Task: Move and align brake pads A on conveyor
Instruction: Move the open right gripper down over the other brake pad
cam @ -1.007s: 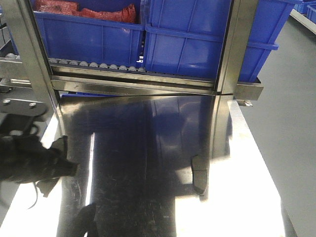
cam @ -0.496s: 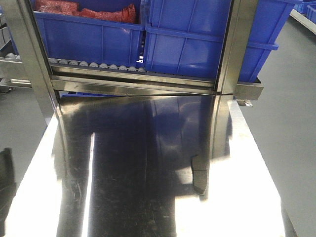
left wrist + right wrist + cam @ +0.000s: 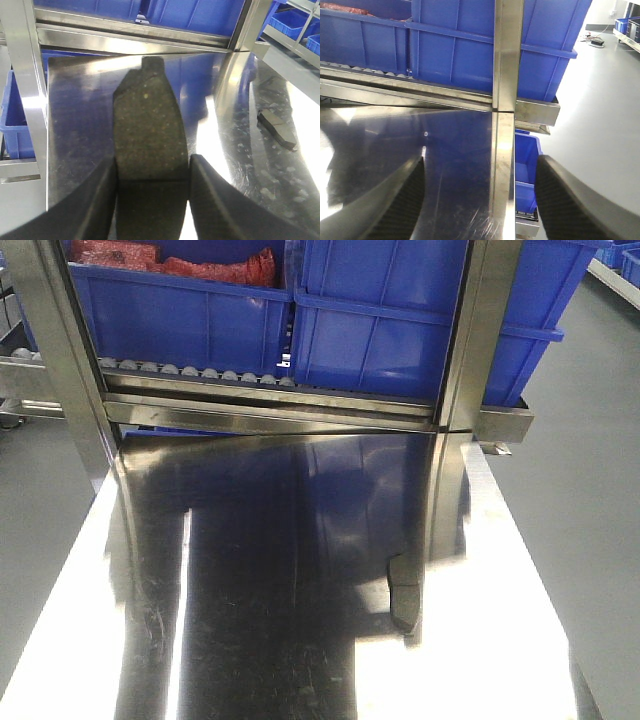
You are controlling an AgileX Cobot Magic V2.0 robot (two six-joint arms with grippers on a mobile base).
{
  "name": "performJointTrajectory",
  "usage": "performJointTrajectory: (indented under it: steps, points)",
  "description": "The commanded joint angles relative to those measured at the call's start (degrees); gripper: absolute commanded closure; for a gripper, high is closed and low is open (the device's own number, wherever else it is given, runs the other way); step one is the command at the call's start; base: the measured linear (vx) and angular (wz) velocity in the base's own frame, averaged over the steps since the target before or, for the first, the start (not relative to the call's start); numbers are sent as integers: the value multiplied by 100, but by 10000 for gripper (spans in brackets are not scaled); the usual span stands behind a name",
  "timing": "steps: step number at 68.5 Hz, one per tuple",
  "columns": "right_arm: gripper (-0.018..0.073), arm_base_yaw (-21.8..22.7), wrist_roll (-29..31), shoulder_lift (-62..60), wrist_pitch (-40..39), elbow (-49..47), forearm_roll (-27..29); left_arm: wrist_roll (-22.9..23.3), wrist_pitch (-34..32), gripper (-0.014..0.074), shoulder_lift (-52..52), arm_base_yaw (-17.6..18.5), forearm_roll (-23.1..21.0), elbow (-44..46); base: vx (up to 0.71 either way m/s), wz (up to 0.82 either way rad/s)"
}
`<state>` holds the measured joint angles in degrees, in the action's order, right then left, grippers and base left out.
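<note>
Your left arm has gone from the front view. A second ago its dark bulk filled the left edge beside the tabletop point(image 3: 260, 640), half a second ago only a sliver showed there, and now that side is clear of it. Nothing else has shifted.

In the left wrist view the left claw point(image 3: 152, 165) is clamped on a brake pad point(image 3: 149, 110). Its two fingers press the pad's long edges, and the pad points toward the rack of blue bins point(image 3: 180, 320) with the tabletop beyond it. Further right, a second brake pad point(image 3: 404, 598) lies flat on the right half of the steel, and neither claw is touching it. The right claw point(image 3: 480, 200) is spread wide with nothing between its fingers, over the tabletop's right edge.

By my reading you are partway through: one pad is picked up but not delivered, and one still waits. The conveyor is only partly in view, under the blue bins, so you cannot tell whether any pads are already laid or lined up there.
</note>
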<state>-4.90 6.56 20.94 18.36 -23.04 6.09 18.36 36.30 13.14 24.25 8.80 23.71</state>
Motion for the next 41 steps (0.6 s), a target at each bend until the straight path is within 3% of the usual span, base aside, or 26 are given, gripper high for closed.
performJointTrajectory:
  steps: [1, 41]
  points:
    - [96, 24, 42, 62, -429, -143, -23, 7, -518, 603, 66, 24, 50, 154, 0, 0]
    - [96, 24, 42, 62, -457, -143, -23, 12, -522, 603, 66, 24, 50, 154, 0, 0]
